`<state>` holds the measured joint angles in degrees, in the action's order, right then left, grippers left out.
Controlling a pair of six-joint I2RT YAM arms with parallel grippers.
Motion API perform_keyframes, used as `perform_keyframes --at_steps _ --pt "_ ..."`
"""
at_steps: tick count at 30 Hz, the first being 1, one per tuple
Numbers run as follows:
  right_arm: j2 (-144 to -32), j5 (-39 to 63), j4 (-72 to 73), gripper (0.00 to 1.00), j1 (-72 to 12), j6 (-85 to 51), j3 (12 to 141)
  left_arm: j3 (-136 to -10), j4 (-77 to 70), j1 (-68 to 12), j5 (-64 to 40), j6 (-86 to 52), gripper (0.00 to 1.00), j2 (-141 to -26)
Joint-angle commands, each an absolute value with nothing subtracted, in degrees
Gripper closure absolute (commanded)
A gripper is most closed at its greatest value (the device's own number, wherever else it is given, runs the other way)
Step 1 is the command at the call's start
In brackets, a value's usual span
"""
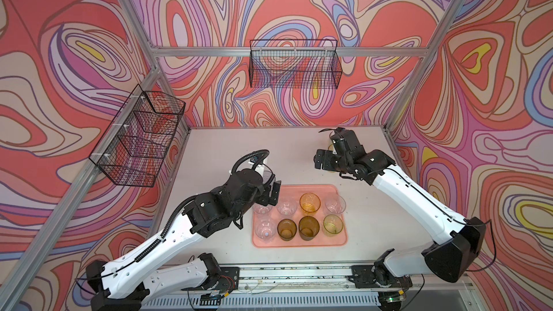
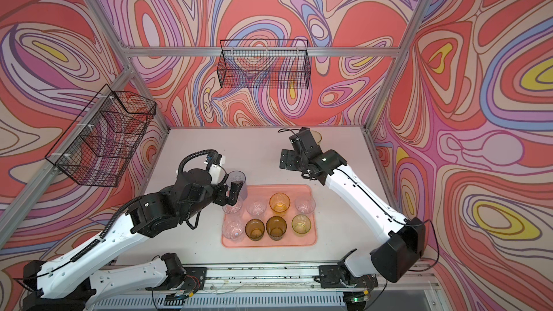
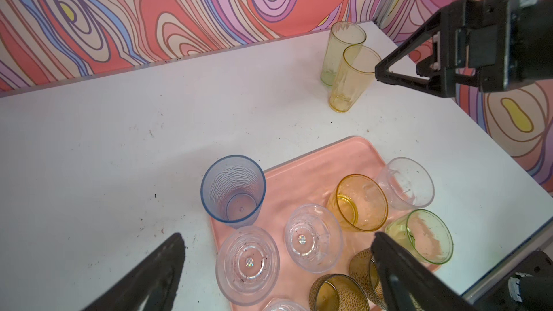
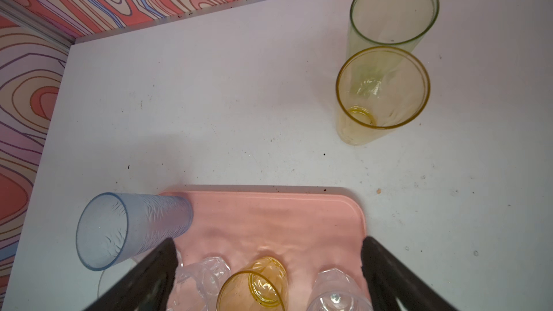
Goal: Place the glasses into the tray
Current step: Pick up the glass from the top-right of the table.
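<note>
blue glass (image 3: 233,191) just ahead of left hand (image 3: 278,237)

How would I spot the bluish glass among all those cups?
Find the pink tray on the white table. At its far left corner stands the blue-grey glass, the only blue one and taller than the short tumblers beside it.

The left arm (image 1: 167,240) and right arm (image 1: 413,195) are wearing white shells (image 1: 398,260) between black joint housings (image 1: 239,186). Black corrugated conduit (image 1: 173,217) is running along the left one, black wire (image 1: 431,197) along the right. The left gripper (image 3: 278,236) is showing black wedge-shaped fingers (image 3: 161,273).
</note>
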<state>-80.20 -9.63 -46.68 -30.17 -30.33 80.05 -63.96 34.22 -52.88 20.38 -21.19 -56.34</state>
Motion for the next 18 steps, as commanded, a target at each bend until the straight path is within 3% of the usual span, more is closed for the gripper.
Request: perform_keyframes --at_steps 1,9,18 --pt "-78.99 -11.12 -46.82 0.02 -27.42 -28.44 77.79 -61.84 26.88 -52.93 20.39 -16.69 0.0 -54.61" --pt "-78.32 -8.45 -46.71 0.02 -18.98 -27.3 77.03 -59.74 23.1 -52.91 26.45 -8.26 0.0 -51.57" --pt "-81.26 -3.98 -44.77 0.02 -12.88 -26.18 78.49 -49.28 13.89 -52.91 27.23 -1.86 0.0 -44.33"
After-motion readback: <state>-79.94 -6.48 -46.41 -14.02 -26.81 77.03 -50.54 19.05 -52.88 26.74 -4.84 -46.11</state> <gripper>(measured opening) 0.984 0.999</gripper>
